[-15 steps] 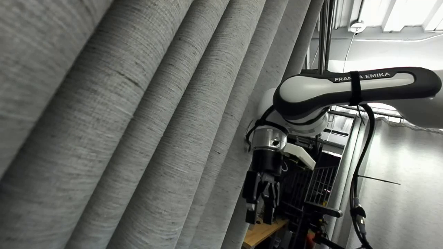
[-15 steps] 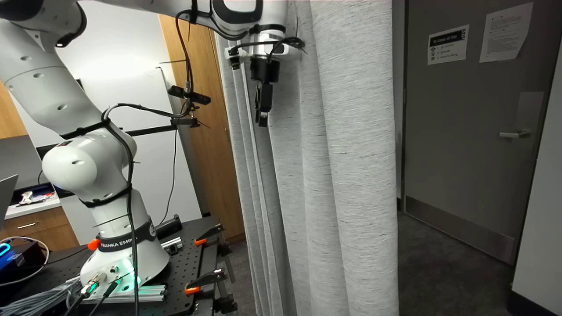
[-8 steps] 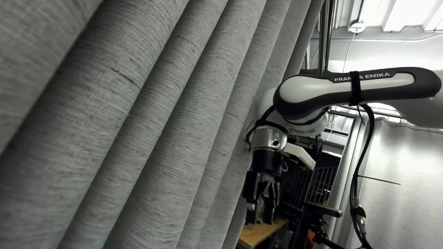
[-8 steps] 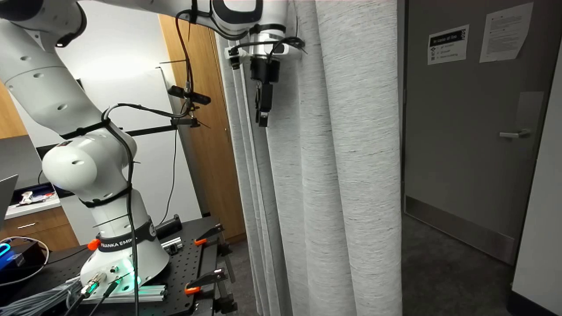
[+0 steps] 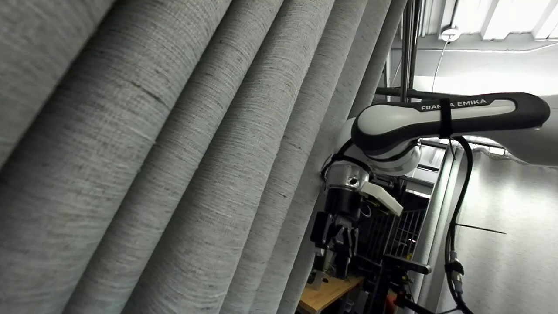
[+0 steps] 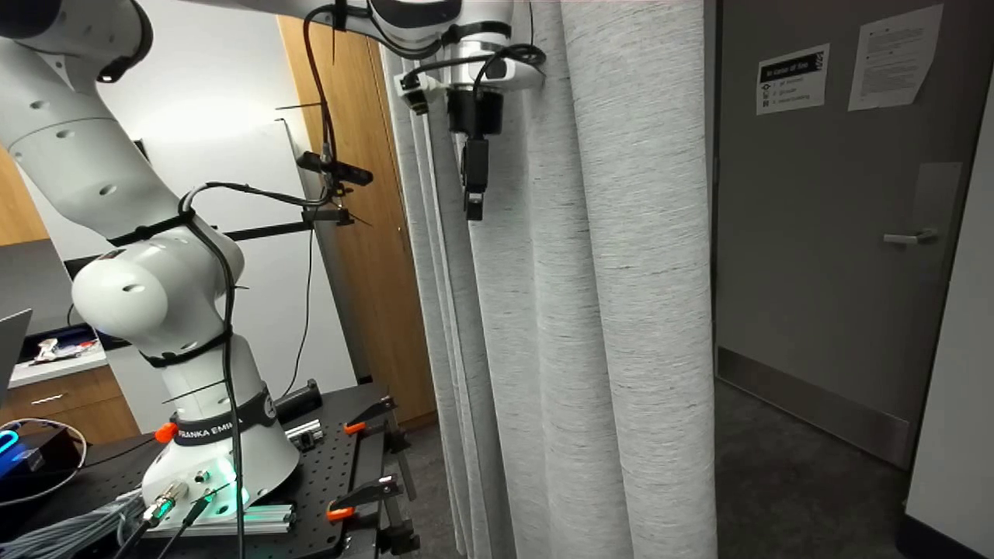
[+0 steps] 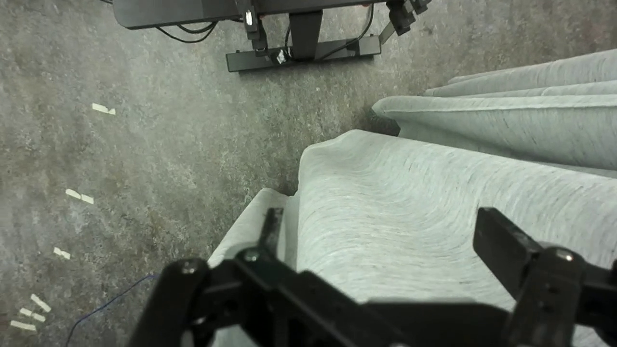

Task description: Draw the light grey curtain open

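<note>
While the curtain (image 6: 575,310) hangs, the gripper (image 7: 381,229) gapes; it points down.

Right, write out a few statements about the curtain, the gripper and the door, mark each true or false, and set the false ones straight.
1. The gripper is open, its jaws apart. True.
2. The curtain is bright red. False: it is light grey.
3. The curtain hangs in long folds. True.
4. Two papers are stuck on the door. True.
5. The curtain hides the whole door. False: the door shows beside it in an exterior view.
6. The gripper points up. False: it points down, toward the floor.
</note>
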Action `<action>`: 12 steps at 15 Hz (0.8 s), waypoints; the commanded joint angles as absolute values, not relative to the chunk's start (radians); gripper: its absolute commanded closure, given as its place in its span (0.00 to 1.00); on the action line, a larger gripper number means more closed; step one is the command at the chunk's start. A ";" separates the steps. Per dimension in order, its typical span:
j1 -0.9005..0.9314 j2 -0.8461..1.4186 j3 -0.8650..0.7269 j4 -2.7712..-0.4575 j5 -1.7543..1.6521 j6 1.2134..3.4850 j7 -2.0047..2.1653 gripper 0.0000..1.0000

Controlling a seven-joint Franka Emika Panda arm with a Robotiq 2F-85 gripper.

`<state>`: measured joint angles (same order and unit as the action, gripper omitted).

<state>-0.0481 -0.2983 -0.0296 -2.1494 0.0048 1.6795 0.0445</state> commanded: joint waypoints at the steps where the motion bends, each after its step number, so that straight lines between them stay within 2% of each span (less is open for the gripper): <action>1: -0.080 -0.317 -0.062 -2.121 -0.019 1.708 0.053 0.00; 8: -0.136 -0.333 -0.120 -2.028 -0.074 1.774 0.037 0.00; 12: -0.148 -0.333 -0.134 -1.984 -0.121 1.896 0.017 0.00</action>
